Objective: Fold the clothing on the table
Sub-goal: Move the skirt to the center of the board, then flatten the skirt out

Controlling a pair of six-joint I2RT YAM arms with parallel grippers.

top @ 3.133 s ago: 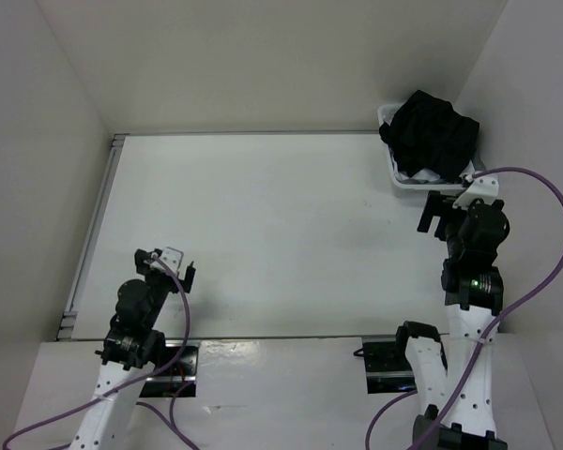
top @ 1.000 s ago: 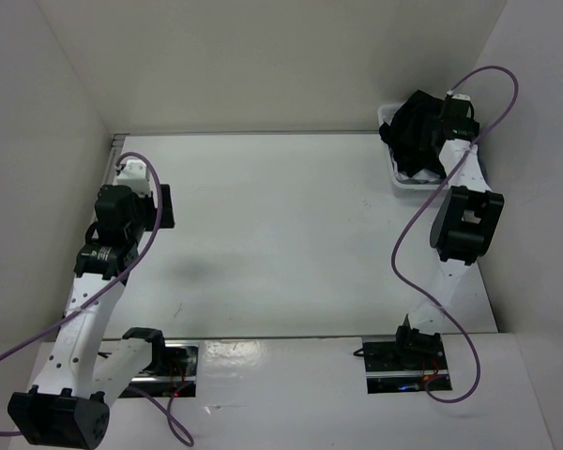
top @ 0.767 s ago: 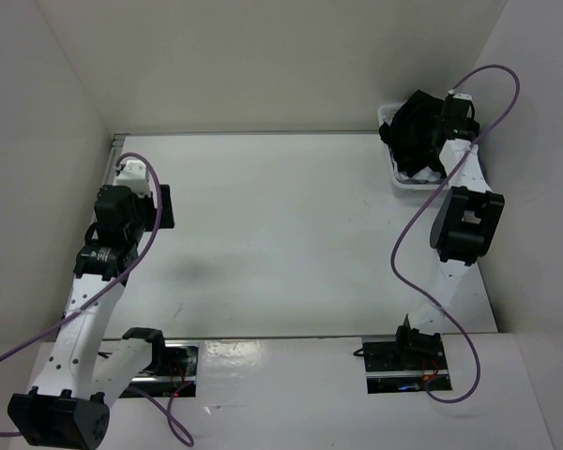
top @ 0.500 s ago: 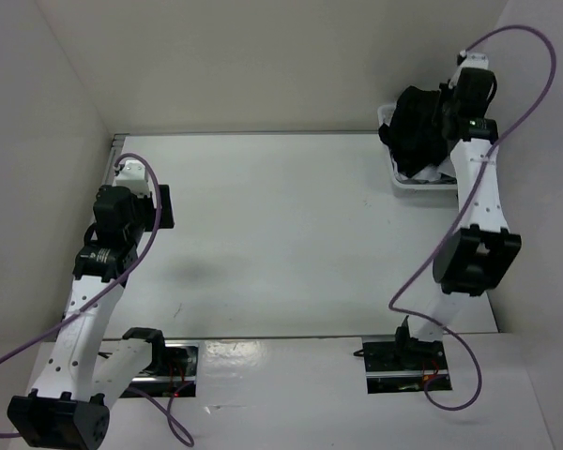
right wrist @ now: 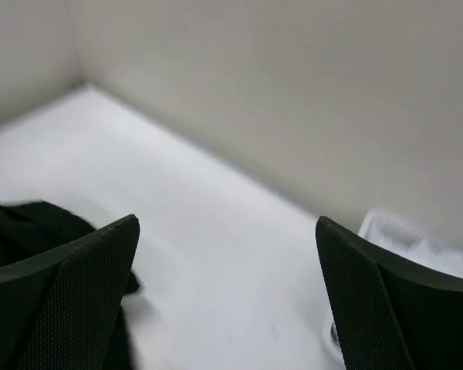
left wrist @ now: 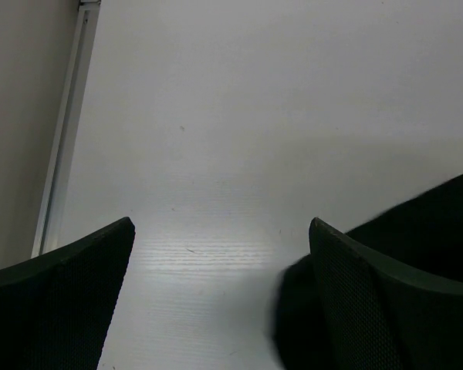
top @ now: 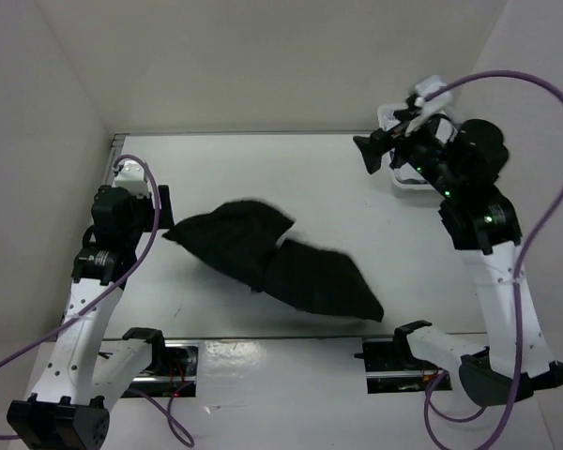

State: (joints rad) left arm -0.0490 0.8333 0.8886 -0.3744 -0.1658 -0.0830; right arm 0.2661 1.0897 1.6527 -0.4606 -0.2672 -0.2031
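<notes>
The clothing [top: 272, 258], a black skirt, was seen spread loosely in the air over the table [top: 263, 169], across the table's middle and toward its near edge. It hung in two rumpled lobes, one nearer the table's left side and one nearer its front, and no fold had been made.

The left gripper [top: 161, 208] was held well above the table's left side, just inside the metal rail [top: 108, 178]. Its jaws were spread wide with nothing between them, and one end of the skirt was seen just beside its right finger.

The right gripper [top: 373, 153] was raised above the table's far right corner, close to the white basket [top: 408, 185]. Its jaws were likewise parted wide and nothing was gripped.
</notes>
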